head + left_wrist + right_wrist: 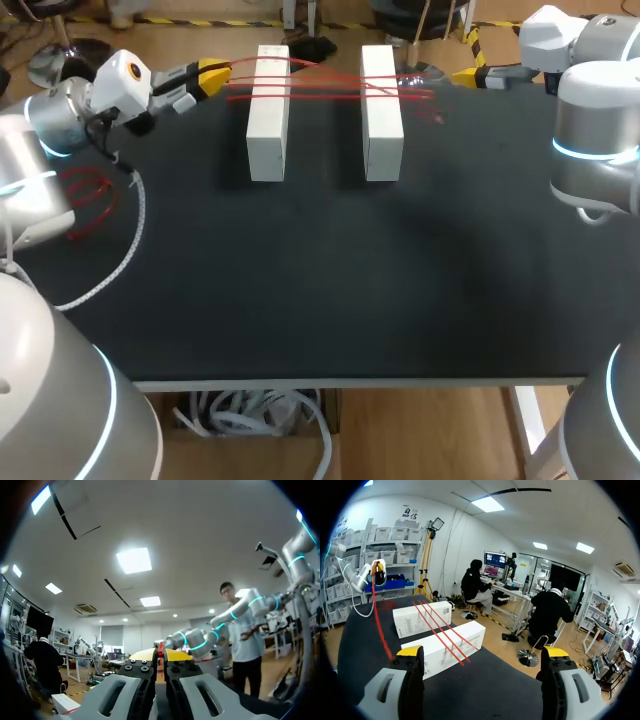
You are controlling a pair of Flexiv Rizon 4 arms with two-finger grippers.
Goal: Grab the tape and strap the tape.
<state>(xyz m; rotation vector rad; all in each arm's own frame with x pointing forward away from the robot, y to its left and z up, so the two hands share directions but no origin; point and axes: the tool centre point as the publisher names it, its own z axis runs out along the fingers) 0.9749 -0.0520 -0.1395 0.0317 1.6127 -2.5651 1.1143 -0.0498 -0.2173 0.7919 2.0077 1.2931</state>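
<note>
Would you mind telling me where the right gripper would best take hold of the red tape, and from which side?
Probably the stretch of red tape just past the right-hand white box, where its strands end near the open right gripper. Come from the right, fingers either side of the strands; the left gripper pinches the far end, so that side is taken.

Two white boxes stand on the worktop (320, 290): a left box (267, 120) and a right box (382, 120). Three strands of red tape (325, 88) cross both. One loose red coil (88, 195) lies well left of the left box.
</note>
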